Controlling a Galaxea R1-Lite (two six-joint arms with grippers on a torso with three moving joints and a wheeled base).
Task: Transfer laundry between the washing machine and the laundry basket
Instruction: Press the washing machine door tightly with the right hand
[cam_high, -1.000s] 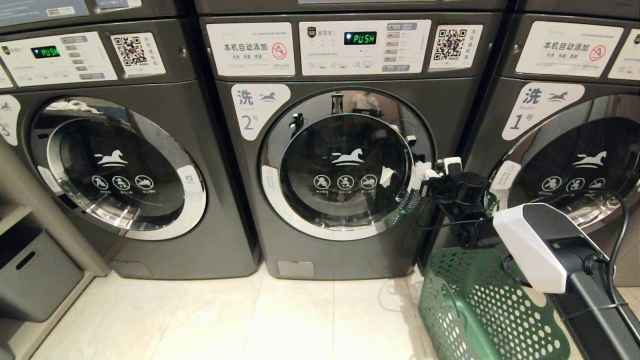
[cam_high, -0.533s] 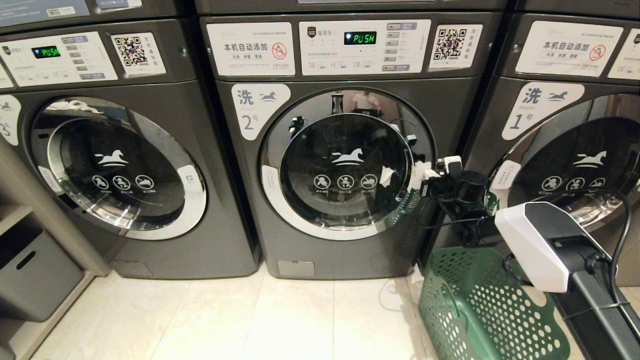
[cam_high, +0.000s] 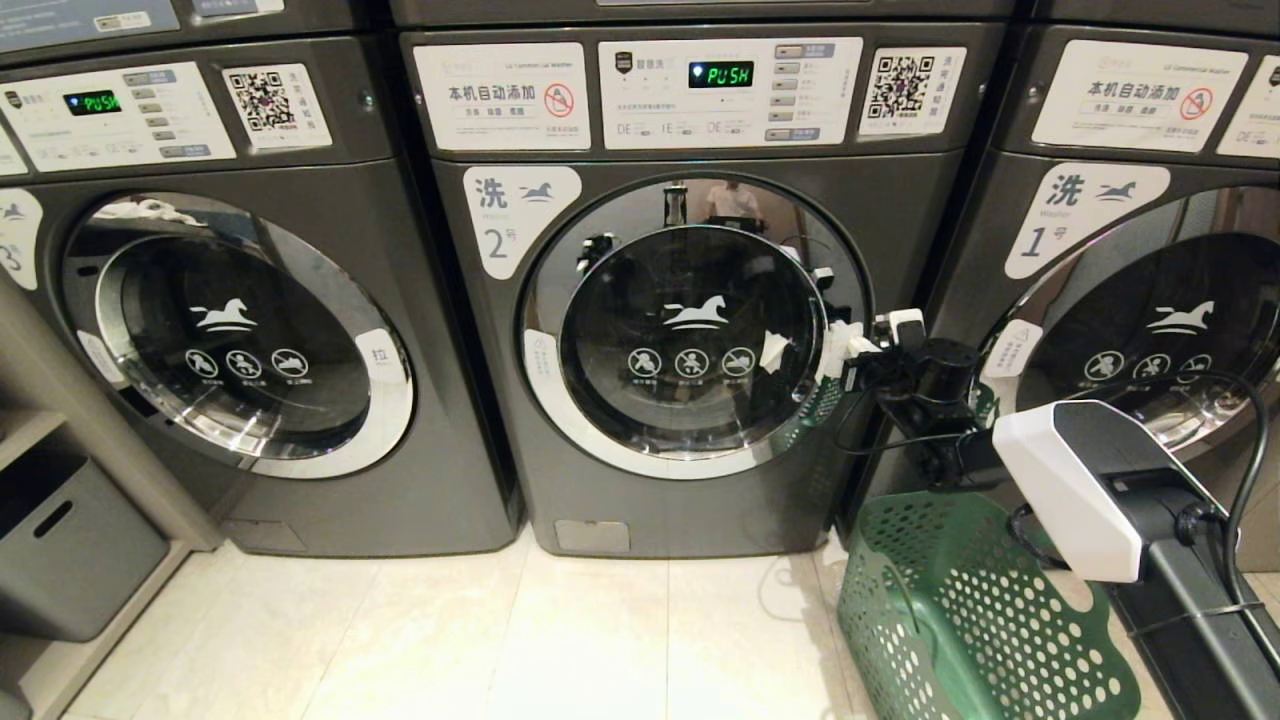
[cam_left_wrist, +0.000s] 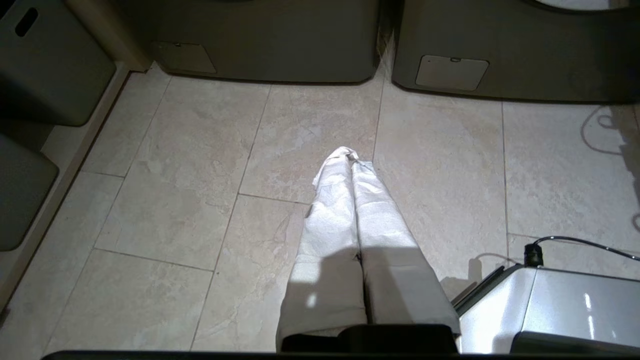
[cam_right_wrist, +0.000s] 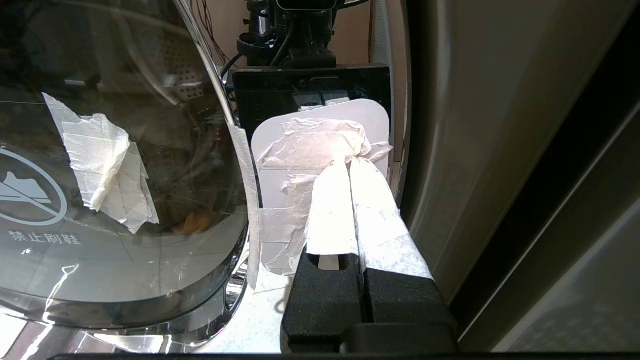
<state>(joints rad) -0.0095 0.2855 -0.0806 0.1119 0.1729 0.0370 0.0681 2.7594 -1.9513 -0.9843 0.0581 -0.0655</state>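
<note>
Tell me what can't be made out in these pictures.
- Washing machine drum contents: head view, dark reflective door glass.
- Laundry basket inside: head view, cut by the edge and covered by the right arm.
- Right gripper contact with the taped door tab: right wrist view, unclear.

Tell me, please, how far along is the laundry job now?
Nothing looks done: washing machine door closed, laundry basket showing no clothes. In hand: the shut right gripper at the door's right edge. Left gripper hangs shut over the floor. Opening and transferring remain.

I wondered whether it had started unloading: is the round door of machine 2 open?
No, the washing machine has its round door shut flush against the front.
</note>
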